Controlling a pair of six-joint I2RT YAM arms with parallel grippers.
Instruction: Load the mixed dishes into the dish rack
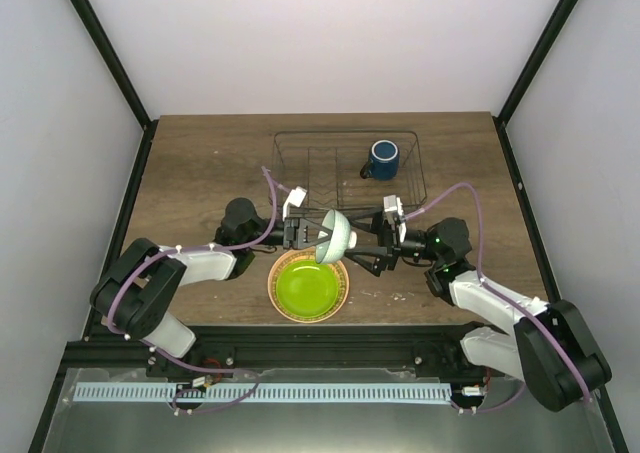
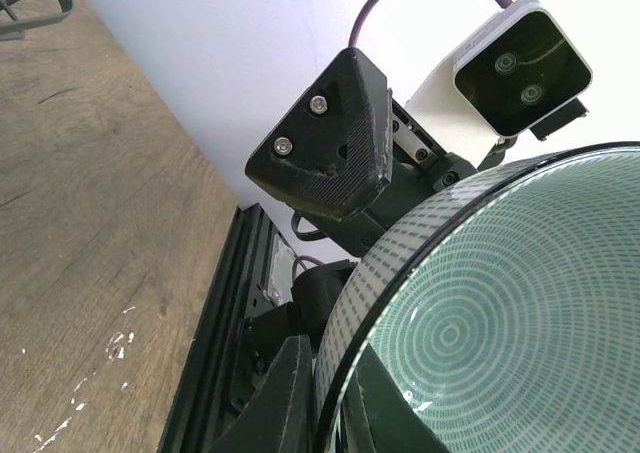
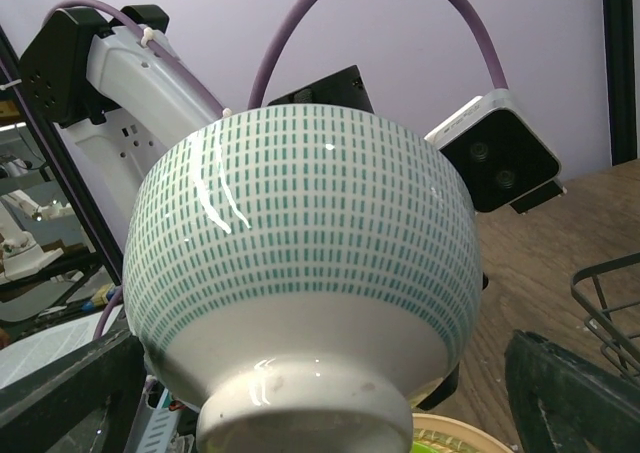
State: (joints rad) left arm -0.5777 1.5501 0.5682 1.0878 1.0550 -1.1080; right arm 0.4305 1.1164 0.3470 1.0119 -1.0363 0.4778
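The small pale mint-green bowl hangs tilted above the plates. My left gripper is shut on its rim; in the left wrist view one finger lies outside and one inside the bowl. My right gripper is open just right of the bowl's foot; the bowl's underside fills the right wrist view between the spread fingers. The lime-green plate lies on an orange woven plate. The dark blue mug stands in the wire dish rack.
The rack sits at the back centre of the wooden table, its corner showing in the right wrist view. The plate stack lies near the front edge between the arms. Black frame posts flank the table.
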